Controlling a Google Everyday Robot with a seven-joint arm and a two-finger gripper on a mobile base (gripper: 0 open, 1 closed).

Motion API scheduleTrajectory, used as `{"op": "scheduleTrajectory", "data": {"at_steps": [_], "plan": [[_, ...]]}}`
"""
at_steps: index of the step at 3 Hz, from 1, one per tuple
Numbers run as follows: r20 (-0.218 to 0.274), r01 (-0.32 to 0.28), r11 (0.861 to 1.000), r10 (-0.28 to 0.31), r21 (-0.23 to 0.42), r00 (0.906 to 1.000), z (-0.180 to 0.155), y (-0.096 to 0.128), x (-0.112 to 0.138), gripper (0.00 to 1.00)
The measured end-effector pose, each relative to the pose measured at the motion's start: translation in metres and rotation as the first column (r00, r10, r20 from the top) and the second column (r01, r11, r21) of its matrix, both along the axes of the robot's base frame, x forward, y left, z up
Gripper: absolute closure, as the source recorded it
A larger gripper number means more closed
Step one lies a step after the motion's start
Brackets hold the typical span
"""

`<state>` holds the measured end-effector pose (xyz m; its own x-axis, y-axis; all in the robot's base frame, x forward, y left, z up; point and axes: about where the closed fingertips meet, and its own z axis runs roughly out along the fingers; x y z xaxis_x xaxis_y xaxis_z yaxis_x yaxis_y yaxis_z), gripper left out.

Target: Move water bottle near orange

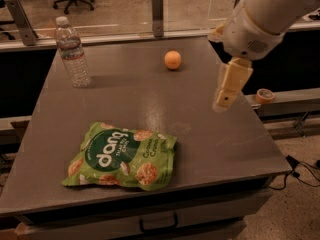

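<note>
The water bottle (72,52) stands upright at the far left of the grey table (200,134), clear and ribbed with a white cap. The orange (172,60) lies near the table's far edge, right of centre and well apart from the bottle. My gripper (226,91) hangs over the table's right side, below the white arm, to the right of and nearer than the orange. It holds nothing and is far from the bottle.
A green snack bag (122,156) lies flat near the table's front left. A glass barrier with metal posts (157,6) runs behind the table. A roll of tape (264,95) sits on a ledge to the right. Cables lie on the floor at lower right.
</note>
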<state>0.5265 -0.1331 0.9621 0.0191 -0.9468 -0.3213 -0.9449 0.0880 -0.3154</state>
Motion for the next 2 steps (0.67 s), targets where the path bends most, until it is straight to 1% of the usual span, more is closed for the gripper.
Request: {"op": "scheduleTrajectory", "data": {"at_steps": [1,2], "plan": [[0.069,-0.131,0.986,0.124,0.099,0.9899,0.0034,0.0852,0.0351,0.00],[0.069,-0.131,0.986,0.124,0.099,0.9898,0.0034,0.0852,0.0350,0.00]]}}
